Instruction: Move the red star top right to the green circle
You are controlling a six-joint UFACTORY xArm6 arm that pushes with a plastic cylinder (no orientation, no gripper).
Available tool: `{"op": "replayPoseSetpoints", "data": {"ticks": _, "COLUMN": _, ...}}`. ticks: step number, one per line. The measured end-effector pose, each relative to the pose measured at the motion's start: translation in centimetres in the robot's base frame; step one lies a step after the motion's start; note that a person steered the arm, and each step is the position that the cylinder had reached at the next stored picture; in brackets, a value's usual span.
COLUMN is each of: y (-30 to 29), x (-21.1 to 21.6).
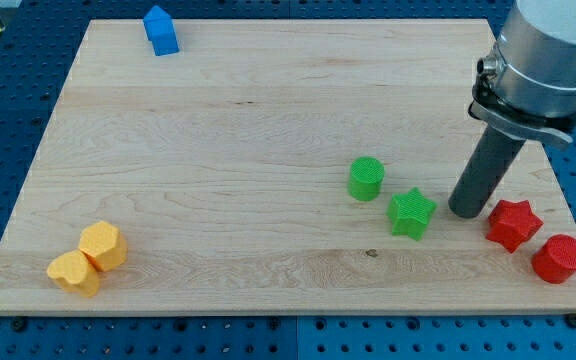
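Observation:
The red star [513,223] lies near the view's right edge, low on the wooden board [268,130]. The green circle [366,178] stands to its left, past a green star [411,213]. My tip [467,211] rests on the board between the green star and the red star, just left of the red star and slightly apart from it. The dark rod rises from the tip up and to the right into the arm's grey body.
A red circle [559,259] sits right below the red star at the board's lower right corner. A blue block [161,30] is at the top left. Two yellow blocks [88,259] touch each other at the bottom left.

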State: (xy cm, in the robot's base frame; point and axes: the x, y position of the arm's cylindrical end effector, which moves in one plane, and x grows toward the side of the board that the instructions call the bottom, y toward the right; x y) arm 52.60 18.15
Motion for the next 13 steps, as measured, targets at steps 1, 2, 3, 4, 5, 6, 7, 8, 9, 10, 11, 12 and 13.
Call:
{"op": "replayPoseSetpoints", "data": {"ticks": 1, "y": 0.0, "x": 1.6}}
{"op": "replayPoseSetpoints", "data": {"ticks": 2, "y": 0.1, "x": 4.1}}
{"op": "replayPoseSetpoints", "data": {"ticks": 3, "y": 1.7, "x": 6.9}}
{"op": "replayPoseSetpoints", "data": {"ticks": 4, "y": 6.5, "x": 8.2}}
{"op": "replayPoseSetpoints", "data": {"ticks": 5, "y": 12.2, "x": 8.2}}
{"op": "replayPoseSetpoints", "data": {"ticks": 6, "y": 12.5, "x": 8.2}}
{"op": "replayPoseSetpoints", "data": {"ticks": 7, "y": 12.7, "x": 8.2}}
{"op": "replayPoseSetpoints", "data": {"ticks": 8, "y": 13.8, "x": 8.2}}
{"op": "replayPoseSetpoints", "data": {"ticks": 9, "y": 13.9, "x": 8.2}}
{"op": "replayPoseSetpoints", "data": {"ticks": 10, "y": 13.9, "x": 8.2}}
{"op": "replayPoseSetpoints", "data": {"ticks": 11, "y": 13.5, "x": 7.6}}
{"op": "replayPoseSetpoints", "data": {"ticks": 12, "y": 11.9, "x": 6.5}}
{"op": "replayPoseSetpoints", "data": {"ticks": 13, "y": 10.1, "x": 5.8}}
